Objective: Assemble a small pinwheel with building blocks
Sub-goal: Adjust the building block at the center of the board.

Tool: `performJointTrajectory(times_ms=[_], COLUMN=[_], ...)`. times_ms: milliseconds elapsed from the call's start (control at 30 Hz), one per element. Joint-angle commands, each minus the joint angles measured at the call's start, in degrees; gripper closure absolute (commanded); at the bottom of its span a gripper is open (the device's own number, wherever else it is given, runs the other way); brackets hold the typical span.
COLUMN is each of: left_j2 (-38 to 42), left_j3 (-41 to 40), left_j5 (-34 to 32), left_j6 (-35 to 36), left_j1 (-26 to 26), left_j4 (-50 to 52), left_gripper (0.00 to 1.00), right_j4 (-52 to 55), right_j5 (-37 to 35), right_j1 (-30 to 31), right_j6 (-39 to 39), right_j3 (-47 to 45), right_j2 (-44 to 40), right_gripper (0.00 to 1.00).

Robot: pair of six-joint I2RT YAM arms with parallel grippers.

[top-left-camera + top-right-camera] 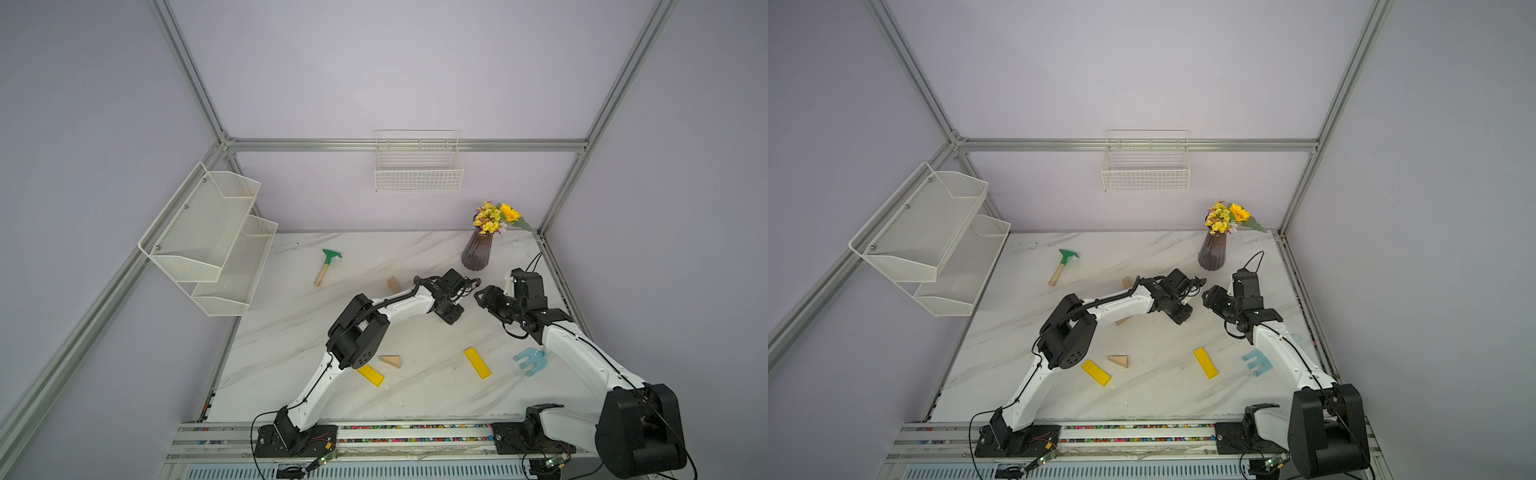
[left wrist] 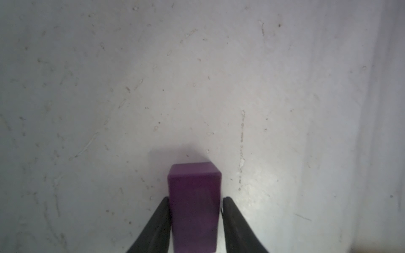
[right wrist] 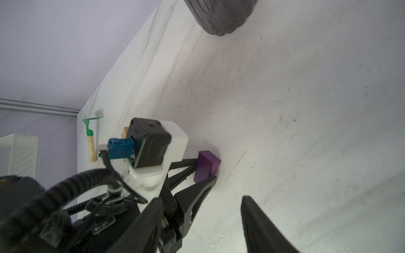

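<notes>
Squeezes the purple block with the left gripper, one finger touching each side. Rests on the white table, poking out past the fingertips. Holds the right gripper wide, nothing between its fingers, near the squeezed block. Well back from both sets of fingers, flat on the table: a yellow bar, a tan wedge, another yellow bar.
</notes>
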State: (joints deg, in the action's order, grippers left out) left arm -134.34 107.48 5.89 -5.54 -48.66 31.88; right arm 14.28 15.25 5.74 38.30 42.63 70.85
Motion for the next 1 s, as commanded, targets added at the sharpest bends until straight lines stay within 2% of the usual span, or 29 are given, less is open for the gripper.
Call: performJointTrajectory(times_ms=[0,67,167,267,367,400,467,533,767,967], left_j2=[5.24,8.08,11.64,12.96,12.58,12.25,11.74,11.50,7.59,4.59], left_j3=[-5.67,-10.40,-17.41,-19.60,-18.92,-18.36,-16.73,-15.08,-7.47,-3.97], left_j5=[11.88,20.20,26.99,29.94,30.76,30.43,28.38,25.15,12.65,6.34], left_j6=[-4.30,-8.44,-15.09,-17.51,-17.88,-17.71,-16.55,-13.57,-7.04,-3.42], left_j1=[3.54,6.14,8.93,9.76,9.90,9.84,9.35,8.17,4.19,2.11], left_j4=[-6.10,-13.23,-25.04,-29.62,-29.39,-28.37,-24.85,-20.89,-7.94,-4.42], left_gripper=[0.61,0.61,0.61,0.61,0.61,0.59,0.44,0.37,0.23,0.21], right_j4=[-3.70,-5.58,-8.16,-9.52,-9.25,-9.26,-8.90,-8.15,-6.90,-5.95], right_j5=[2.64,4.61,6.58,7.51,7.78,7.66,7.00,6.34,4.60,3.32], right_j1=[-0.33,-0.28,-0.11,0.31,0.60,0.66,0.59,0.60,0.58,0.26], right_j6=[0.67,1.69,3.16,3.60,3.09,3.18,3.03,2.88,2.70,2.27], right_j3=[-0.11,0.12,0.73,1.76,3.05,3.16,3.19,3.32,3.05,2.98], right_j2=[2.80,4.27,5.89,7.91,10.06,10.10,9.86,9.33,8.40,7.58], right_gripper=[0.40,0.41,0.41,0.41,0.41,0.41,0.41,0.41,0.40,0.40])
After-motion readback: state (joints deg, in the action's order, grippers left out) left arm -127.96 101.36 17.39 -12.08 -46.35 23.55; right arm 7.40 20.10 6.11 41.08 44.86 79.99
